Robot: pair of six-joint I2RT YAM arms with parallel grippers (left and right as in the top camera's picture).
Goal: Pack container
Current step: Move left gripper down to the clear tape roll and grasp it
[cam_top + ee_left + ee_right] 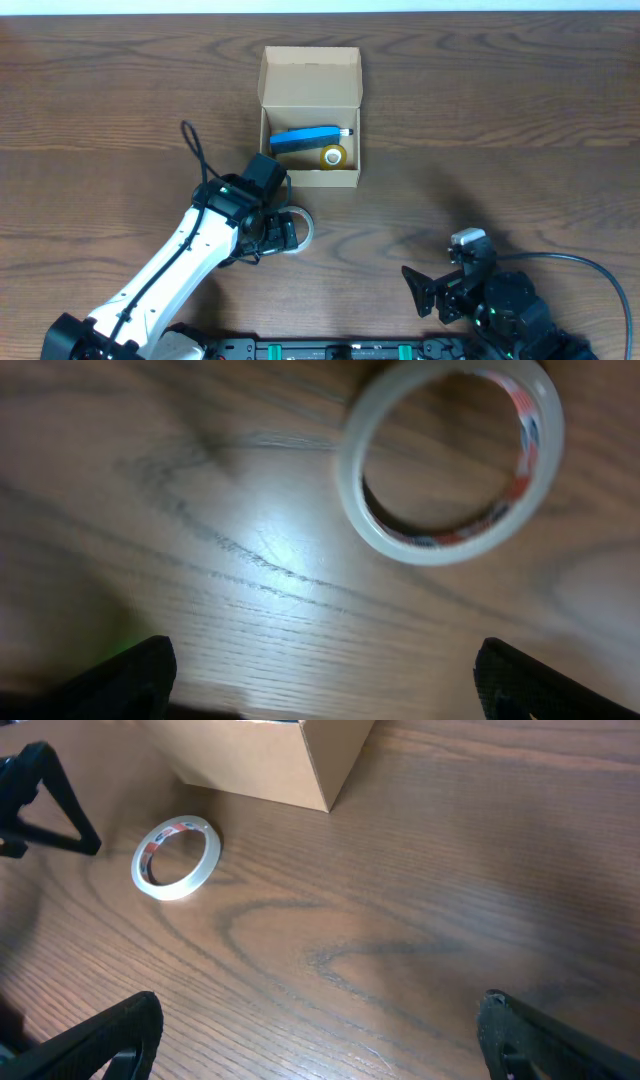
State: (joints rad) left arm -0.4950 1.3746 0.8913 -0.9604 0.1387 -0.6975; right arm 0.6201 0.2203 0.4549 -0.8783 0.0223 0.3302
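Observation:
The container [310, 180] is an open tan cardboard box at the table's middle back, its lid flap standing up behind it. Inside lie a blue flat object [303, 139] and a small yellow tape roll [333, 156]. A clear tape roll [309, 222] lies flat on the table just in front of the box's left corner. My left gripper [287, 230] hovers at that roll, open and empty. In the left wrist view the roll [352, 470] sits ahead and to the right of the gripper [325, 680]. My right gripper [430, 275] is open over bare table at the front right.
The right wrist view shows the clear roll [170, 890] at far left, the box's corner [270, 755] behind it and a finger of the left gripper [50, 805] beside it. My right gripper [320, 1040] has wood-grain table ahead of it.

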